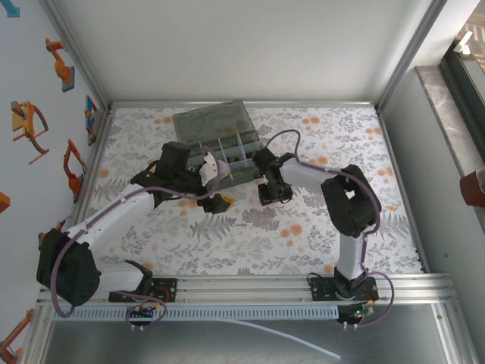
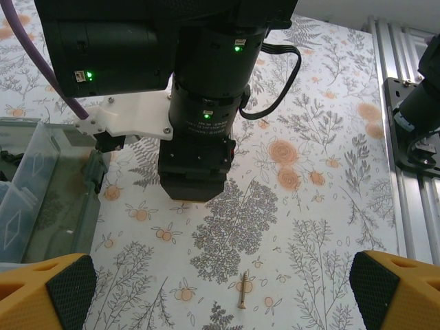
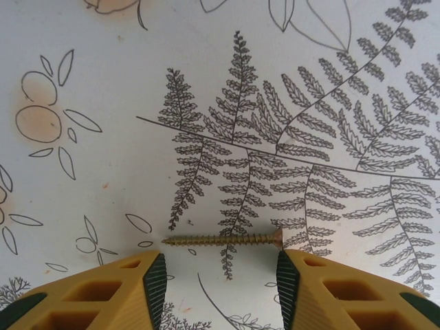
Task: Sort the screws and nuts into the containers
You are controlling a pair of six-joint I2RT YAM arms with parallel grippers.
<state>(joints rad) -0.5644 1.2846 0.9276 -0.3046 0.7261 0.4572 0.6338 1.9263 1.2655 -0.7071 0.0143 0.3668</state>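
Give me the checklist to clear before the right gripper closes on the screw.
1. Screw lying flat on the floral cloth, in line with the gap: ok.
2. Right gripper jaws apart, empty: ok.
3. Screw orientation: shaft runs from finger to finger, so closing would likely pinch it end to end: not ok.
4. Organiser box lid open: ok.
5. Left gripper open, close to the right arm; clearance: cannot tell.

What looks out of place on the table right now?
A brass-coloured screw lies loose on the floral tablecloth, not in the organiser box, flat just beyond the open right pincer. Nothing looks spilled or damaged.
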